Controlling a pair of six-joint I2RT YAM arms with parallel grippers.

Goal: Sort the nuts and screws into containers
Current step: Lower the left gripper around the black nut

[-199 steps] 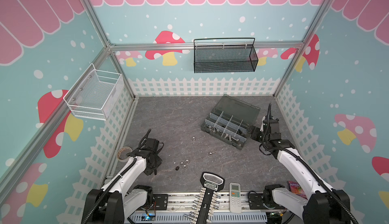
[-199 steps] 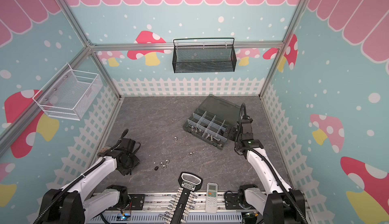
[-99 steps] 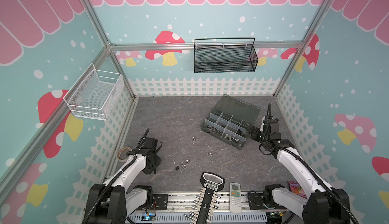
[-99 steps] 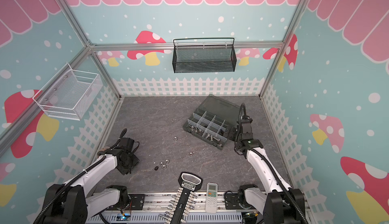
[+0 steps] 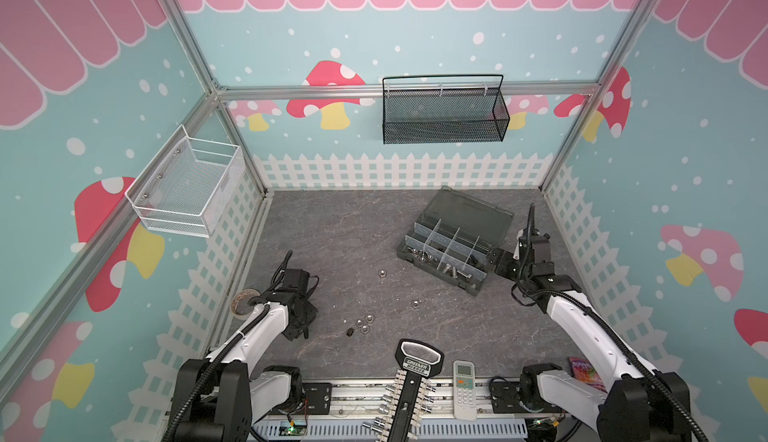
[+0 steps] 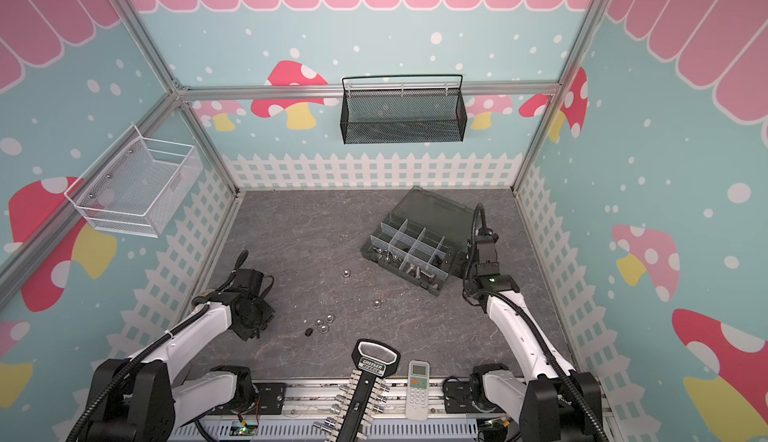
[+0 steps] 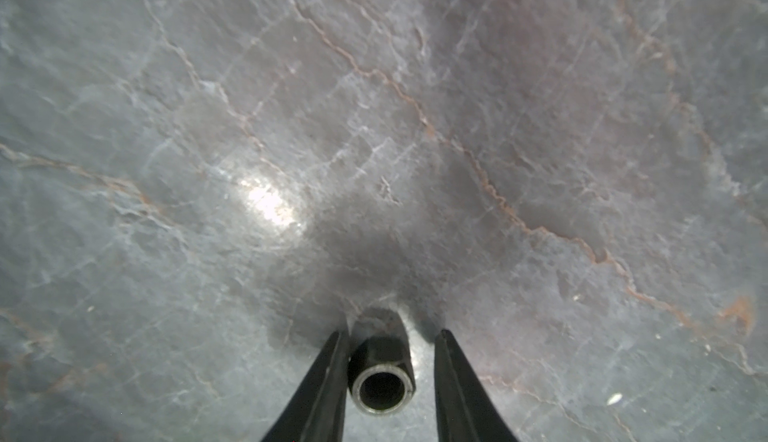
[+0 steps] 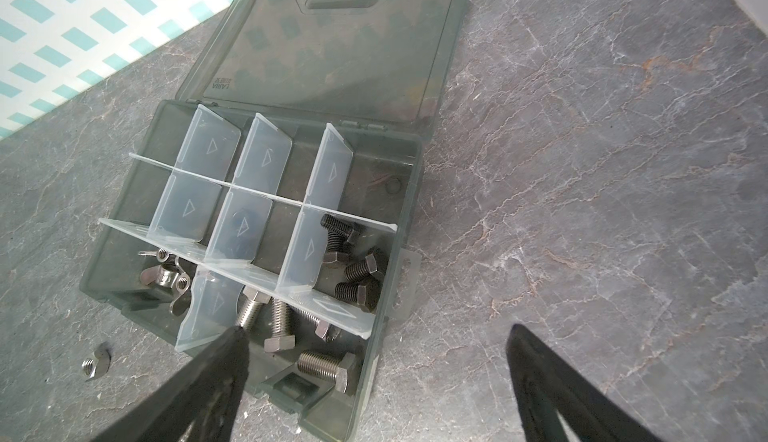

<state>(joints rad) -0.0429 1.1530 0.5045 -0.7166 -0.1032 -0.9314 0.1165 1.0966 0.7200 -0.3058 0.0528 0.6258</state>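
Observation:
In the left wrist view a black hex nut (image 7: 382, 373) with a pale rim lies on the floor between the fingers of my left gripper (image 7: 391, 332). One finger touches it and a gap shows at the other. From above, that gripper (image 5: 302, 332) hides the nut. More nuts (image 5: 364, 323) lie loose mid-floor, seen in both top views (image 6: 324, 322). My right gripper (image 8: 377, 330) stands wide open at the end of the dark grey box of containers (image 8: 124, 194), lid open. Silver screws (image 8: 324, 367) and black screws (image 8: 357, 290) lie in its compartments.
A socket rack (image 5: 409, 381) and a remote (image 5: 463, 381) lie at the front edge. A tape roll (image 5: 245, 300) sits by the left wall. A loose hex nut (image 8: 95, 363) lies beside the box. A black mesh basket (image 5: 442, 115) and a white wire basket (image 5: 191, 186) hang on the walls.
The left arm has shifted slightly at the front left of the floor. The right arm has not moved.

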